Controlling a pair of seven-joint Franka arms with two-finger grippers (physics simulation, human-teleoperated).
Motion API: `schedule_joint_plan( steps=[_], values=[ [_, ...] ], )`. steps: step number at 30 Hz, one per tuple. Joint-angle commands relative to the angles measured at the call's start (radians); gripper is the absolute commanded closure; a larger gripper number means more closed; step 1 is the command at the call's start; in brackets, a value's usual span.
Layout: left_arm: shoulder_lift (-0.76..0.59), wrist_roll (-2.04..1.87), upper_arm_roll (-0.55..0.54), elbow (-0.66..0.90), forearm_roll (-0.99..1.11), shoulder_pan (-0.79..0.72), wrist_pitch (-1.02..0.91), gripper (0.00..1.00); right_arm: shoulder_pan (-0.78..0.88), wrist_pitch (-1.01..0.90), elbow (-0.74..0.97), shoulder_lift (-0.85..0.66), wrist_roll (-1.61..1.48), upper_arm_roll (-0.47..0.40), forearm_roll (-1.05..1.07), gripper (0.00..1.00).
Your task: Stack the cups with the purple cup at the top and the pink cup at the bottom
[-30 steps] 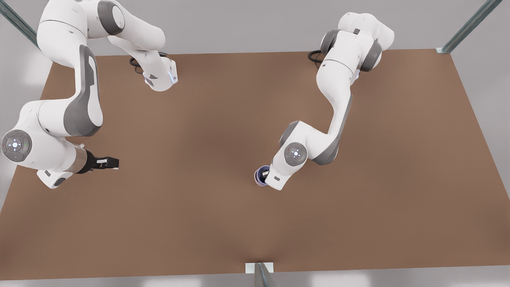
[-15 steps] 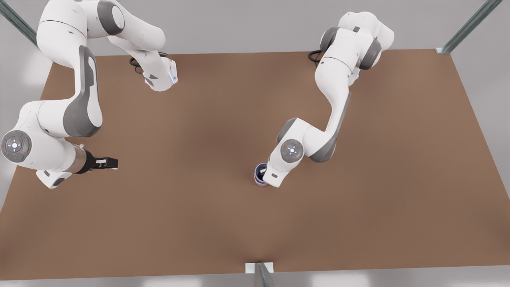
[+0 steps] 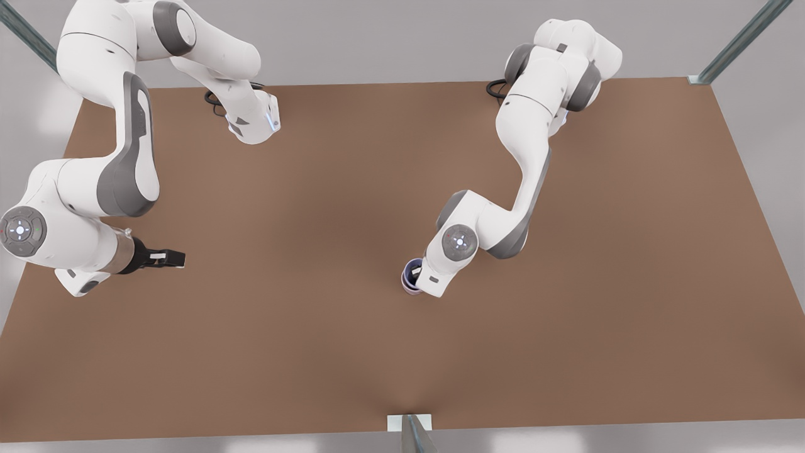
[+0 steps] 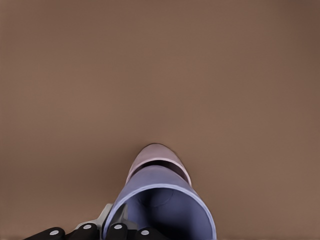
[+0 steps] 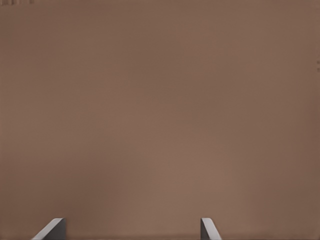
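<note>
Bracket (image 3: pixel 409 423): a small pale mount with a metal post, at the 6 o'clock edge of the brown surface (image 3: pixel 302 352) in the front view.

Pink cup (image 3: pixel 409 290): upright on the surface, just toward 6 o'clock from the middle. It is the lower one of the pair. In the left wrist view its pale rim (image 4: pixel 155 148) shows beyond the other cup.

Purple cup (image 3: pixel 409 270): seated inside the pink cup, mouth up, its dark inside showing. In the left wrist view it (image 4: pixel 165 210) is the nearer cup, with its wall rising out of the pink one.

Left end effector (image 3: pixel 416 274): right over the stack, on the cups' 3 o'clock side, under the white wrist. In the left wrist view it (image 4: pixel 112 226) sits at the purple cup's rim, one finger outside the wall and one inside, clenched on that wall.

Right end effector (image 3: pixel 177 257): near the surface's 9 o'clock edge, well apart from the cups, pointing toward 3 o'clock. This arm waits. In the right wrist view it (image 5: pixel 132 229) is released, its two grey tips spread wide over bare brown surface with nothing between them.

Arm bases: both stand at the far edge, one near 11 o'clock (image 3: pixel 251 123), one near 1 o'clock (image 3: pixel 553 75), each with a dark cable coil beside it.
</note>
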Motion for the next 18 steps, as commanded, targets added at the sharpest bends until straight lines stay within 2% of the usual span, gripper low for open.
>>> schedule_joint_plan(
  steps=[1, 3, 7, 10, 12, 14, 18],
  values=[
    [0.000, -0.010, 0.000, 0.000, -0.002, 0.000, 0.005, 0.76, 0.000, -0.001, 0.000, -0.001, 0.054, 0.000, 0.001, 0.00],
    [0.002, -0.010, 0.000, -0.009, -0.003, 0.000, 0.016, 0.75, 0.000, -0.001, 0.000, -0.001, 0.052, 0.000, 0.001, 0.00],
    [0.000, -0.010, 0.000, -0.014, -0.002, 0.000, 0.020, 0.50, 0.000, -0.001, 0.000, -0.001, 0.052, 0.000, 0.000, 0.00],
    [-0.001, -0.012, 0.000, -0.014, -0.003, 0.003, 0.019, 0.45, -0.002, -0.001, 0.000, -0.001, 0.051, 0.000, 0.000, 0.00],
    [-0.003, -0.008, -0.002, -0.014, -0.003, 0.006, 0.019, 0.31, -0.002, -0.002, 0.000, -0.001, 0.051, 0.000, 0.000, 0.00],
    [-0.006, -0.008, -0.002, -0.014, -0.003, 0.008, 0.013, 0.00, -0.002, -0.002, -0.001, -0.001, 0.051, 0.000, 0.000, 0.00],
    [-0.012, -0.005, -0.002, -0.013, -0.005, 0.017, 0.005, 0.00, 0.000, -0.002, -0.001, -0.001, 0.052, 0.000, 0.000, 0.00]
  ],
)
